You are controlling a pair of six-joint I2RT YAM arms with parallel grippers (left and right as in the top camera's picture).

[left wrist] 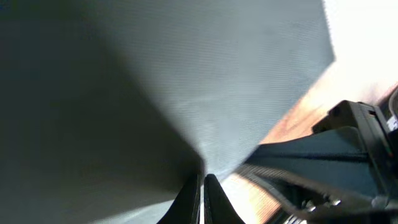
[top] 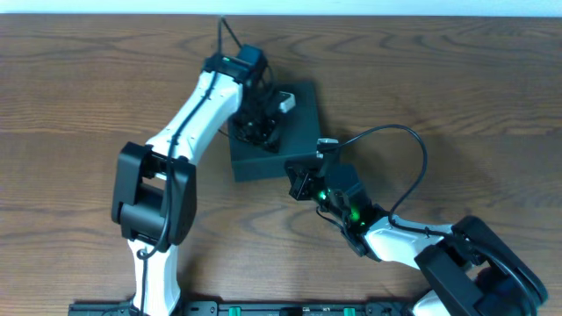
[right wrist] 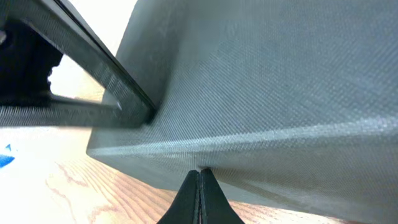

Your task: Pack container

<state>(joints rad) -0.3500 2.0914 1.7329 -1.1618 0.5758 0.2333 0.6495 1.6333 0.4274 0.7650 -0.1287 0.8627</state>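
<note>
Here, from above, the left arm [top: 189, 114] rises from the desk's [top: 79, 96] 7 o'clock edge and leans toward 1 o'clock. Its left pincer [top: 259, 130] comes down on the container's top, near the middle of its 6 o'clock edge. In the left wrist view, its two dark fingers [left wrist: 214, 202] run up together to a shared point with only a thin slit between them. They look pressed together. Whether anything thin sits in that slit I cannot tell. The box's matte grey-teal face fills most of that view.

The container lies near the middle of the desk, a little toward 12 o'clock. It is turned so that one corner points to about 7 o'clock. From overhead its top reads as one flat dark face.

At the box's 5 o'clock edge sits the right pincer [top: 305, 182], touching the box or just beside it. The right arm [top: 395, 241] carries it and stretches back to the desk's 5 o'clock corner. In the right wrist view, its fingers [right wrist: 208, 199] are closed flat against each other. Their tips meet the container's side, near its upper edge. A black bar of the other arm crosses that view at 10 o'clock.
</note>
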